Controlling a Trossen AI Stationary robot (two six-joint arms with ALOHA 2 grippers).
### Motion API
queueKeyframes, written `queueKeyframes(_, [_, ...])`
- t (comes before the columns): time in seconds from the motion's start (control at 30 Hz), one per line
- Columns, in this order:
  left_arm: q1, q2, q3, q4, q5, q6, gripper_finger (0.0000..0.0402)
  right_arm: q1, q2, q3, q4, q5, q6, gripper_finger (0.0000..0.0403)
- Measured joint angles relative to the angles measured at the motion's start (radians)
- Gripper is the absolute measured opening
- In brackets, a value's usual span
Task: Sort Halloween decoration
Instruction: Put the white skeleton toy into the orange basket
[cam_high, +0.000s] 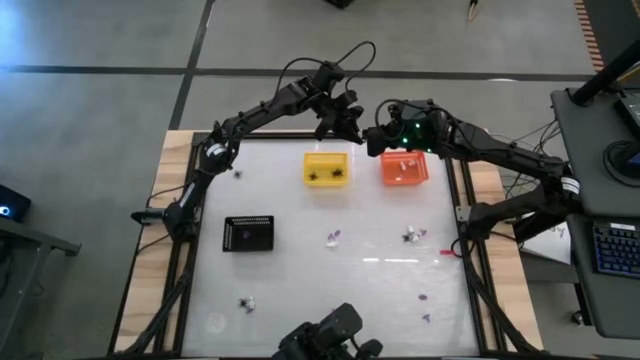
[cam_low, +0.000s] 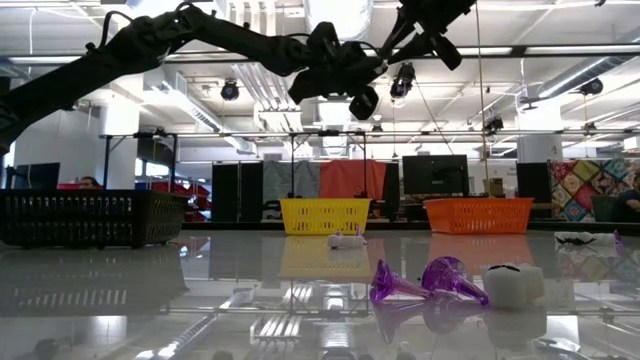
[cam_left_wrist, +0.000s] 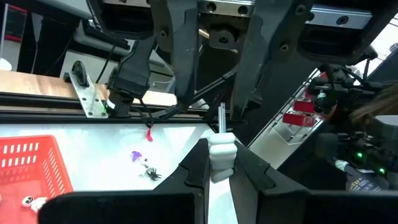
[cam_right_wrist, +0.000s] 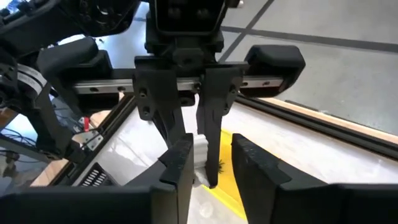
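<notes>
From above, your left hand (cam_high: 352, 124) and right hand (cam_high: 378, 140) meet up high between the yellow basket (cam_high: 326, 168) and orange basket (cam_high: 404, 168). Low down, purple cones (cam_low: 420, 282) and a white trinket (cam_low: 512, 285) sit on the surface (cam_low: 150, 300). In your left wrist cam, the fingers are clamped on a white piece (cam_left_wrist: 222, 155). In the right wrist cam, your fingers (cam_right_wrist: 180, 168) are spread around it.

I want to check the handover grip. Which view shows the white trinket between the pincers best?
The left wrist view: the white trinket sits sharp and close in the left pincer. The right wrist view shows only a sliver by the right pincer. The high and low views hide it.
</notes>
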Motion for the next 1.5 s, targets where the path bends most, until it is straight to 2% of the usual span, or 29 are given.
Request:
queueKeyframes(0.2, [0.0, 0.0, 0.0, 0.001, -0.003, -0.005, 0.0017, 0.0, 0.006, 0.0, 0.005, 0.004, 0.03, 0.0115])
queueKeyframes(0.4, [-0.007, 0.0, 0.0, 0.037, -0.011, -0.054, 0.0017, 0.0, 0.035, 0.0, 0.016, 0.001, 0.043, 0.0111])
queueKeyframes(0.83, [-0.006, -0.001, 0.0, 0.053, -0.011, -0.075, 0.0017, 0.0, 0.061, 0.001, 0.039, -0.003, 0.054, 0.0065])
queueKeyframes(1.07, [-0.006, -0.001, 0.0, 0.054, -0.018, -0.094, 0.0017, 0.0, 0.069, 0.002, 0.041, -0.004, 0.037, 0.0015])
queueKeyframes(1.3, [-0.007, -0.001, 0.0, 0.056, -0.046, -0.106, 0.0025, 0.0, 0.069, 0.002, 0.037, -0.019, 0.025, 0.0009])
queueKeyframes(1.5, [-0.009, -0.001, 0.0, 0.063, -0.053, -0.106, 0.006, 0.0, 0.059, 0.001, 0.031, -0.02, 0.022, 0.0008])
